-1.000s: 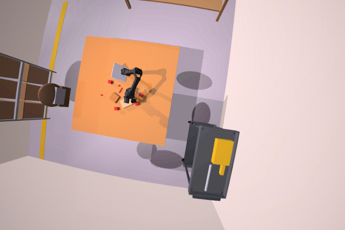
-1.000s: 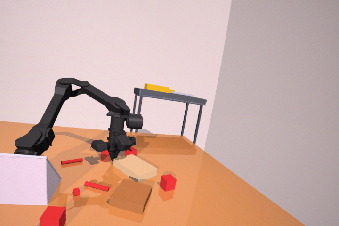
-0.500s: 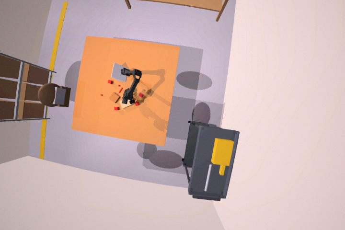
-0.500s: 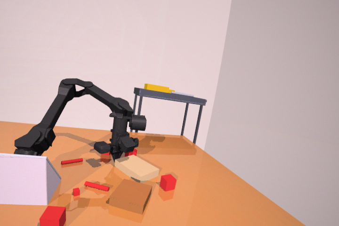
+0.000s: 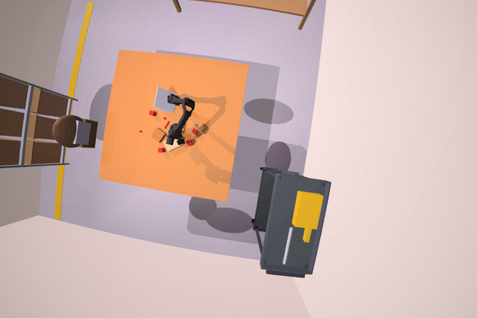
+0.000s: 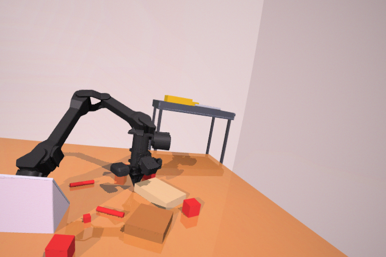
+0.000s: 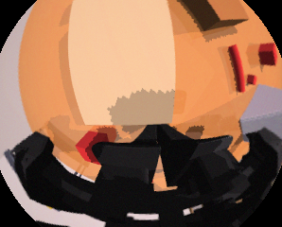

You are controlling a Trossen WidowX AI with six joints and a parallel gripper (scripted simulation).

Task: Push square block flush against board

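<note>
The square block (image 5: 158,134) (image 6: 149,218) (image 7: 226,11) is brown and lies flat, cut off at the top right of the wrist view. The board (image 5: 173,146) (image 6: 161,191) (image 7: 122,57) is cream and lies flat beside it. A strip of table shows between them, and the block is turned at an angle to the board. My gripper (image 6: 134,183) (image 7: 153,120) is shut and empty, pointing down, with its tips low at the board's near end in the wrist view. I cannot tell whether the tips touch the board. In the top view the arm hides the tips.
Red cubes (image 5: 160,150) (image 6: 191,207) (image 7: 89,147) stand around the board and block, one close to the gripper. A red rod (image 5: 166,124) (image 6: 110,211) (image 7: 237,68) and a small red cube (image 6: 87,218) (image 7: 252,79) lie nearer a pale panel (image 5: 163,100) (image 6: 20,203) (image 7: 269,106).
</note>
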